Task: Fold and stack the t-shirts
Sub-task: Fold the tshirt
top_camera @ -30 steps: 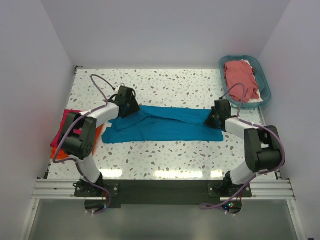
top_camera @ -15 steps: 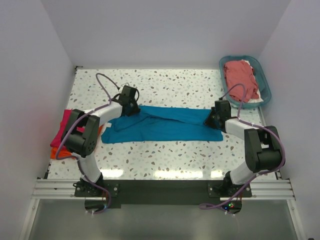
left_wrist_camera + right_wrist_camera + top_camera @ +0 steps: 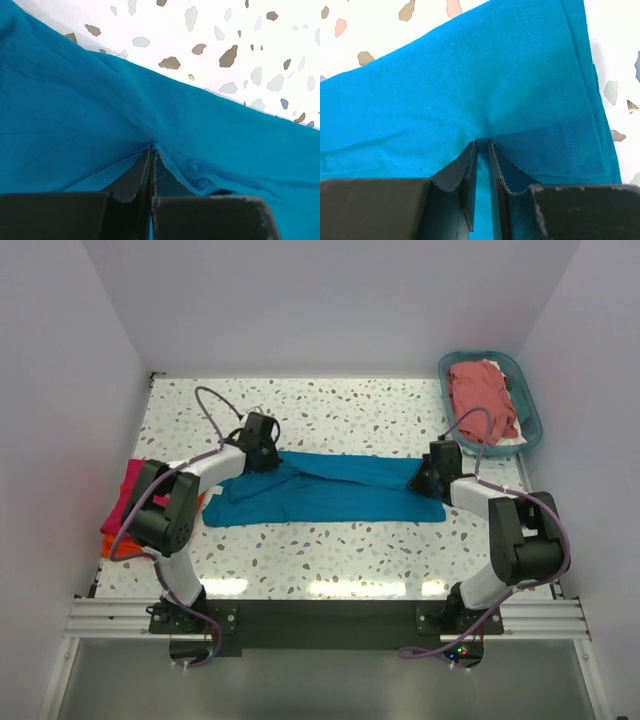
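The teal blue t-shirt (image 3: 330, 490) lies as a long band across the middle of the table. My left gripper (image 3: 266, 456) is at the band's upper left end, shut on a pinch of the teal fabric (image 3: 75, 100), which bunches at the fingertips (image 3: 148, 165). At the right end, my right gripper (image 3: 421, 480) is shut on a fold of the same shirt (image 3: 470, 75), with cloth between its narrow jaws. A hot pink t-shirt (image 3: 126, 498) lies on an orange one (image 3: 116, 550) at the table's left edge. The salmon-red t-shirt (image 3: 482, 392) is in the basket.
The teal plastic basket (image 3: 531, 410) stands at the back right corner, with something white (image 3: 510, 444) under the salmon-red shirt. The speckled tabletop (image 3: 350, 410) is walled at the back and on both sides. Purple cables loop above both arms.
My left gripper has gone from open to shut on the teal shirt's left end, after shifting slightly right. The right gripper and the shirt's right end have stayed put.
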`<state>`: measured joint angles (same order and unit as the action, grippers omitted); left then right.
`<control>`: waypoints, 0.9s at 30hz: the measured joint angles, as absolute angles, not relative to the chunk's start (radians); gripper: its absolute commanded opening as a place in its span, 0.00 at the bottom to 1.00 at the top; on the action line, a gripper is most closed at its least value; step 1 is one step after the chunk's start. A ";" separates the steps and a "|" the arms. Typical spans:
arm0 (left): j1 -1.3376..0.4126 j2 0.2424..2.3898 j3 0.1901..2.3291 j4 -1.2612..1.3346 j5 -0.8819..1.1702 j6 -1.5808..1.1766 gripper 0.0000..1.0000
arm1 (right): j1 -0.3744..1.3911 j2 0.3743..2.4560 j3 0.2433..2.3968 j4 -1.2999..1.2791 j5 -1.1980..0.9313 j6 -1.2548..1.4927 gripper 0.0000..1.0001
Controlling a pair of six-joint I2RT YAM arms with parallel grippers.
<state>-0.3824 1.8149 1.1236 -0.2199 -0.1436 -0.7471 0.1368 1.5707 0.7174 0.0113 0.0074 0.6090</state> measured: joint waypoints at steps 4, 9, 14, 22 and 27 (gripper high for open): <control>-0.384 1.762 1.085 -0.215 -0.132 -0.747 0.00 | 0.137 1.571 0.717 0.012 0.007 0.609 0.18; -0.395 1.682 1.030 -0.201 -0.125 -0.748 0.00 | 0.137 1.571 0.717 0.012 0.007 0.610 0.18; -0.417 1.591 0.945 -0.192 -0.119 -0.749 0.00 | 0.137 1.571 0.717 0.012 0.007 0.610 0.18; -0.490 1.440 0.756 -0.160 -0.127 -0.796 0.00 | 0.137 1.571 0.717 0.011 0.007 0.610 0.18; -0.504 1.423 0.702 -0.145 -0.128 -0.810 0.00 | 0.137 1.571 0.718 0.010 0.007 0.610 0.18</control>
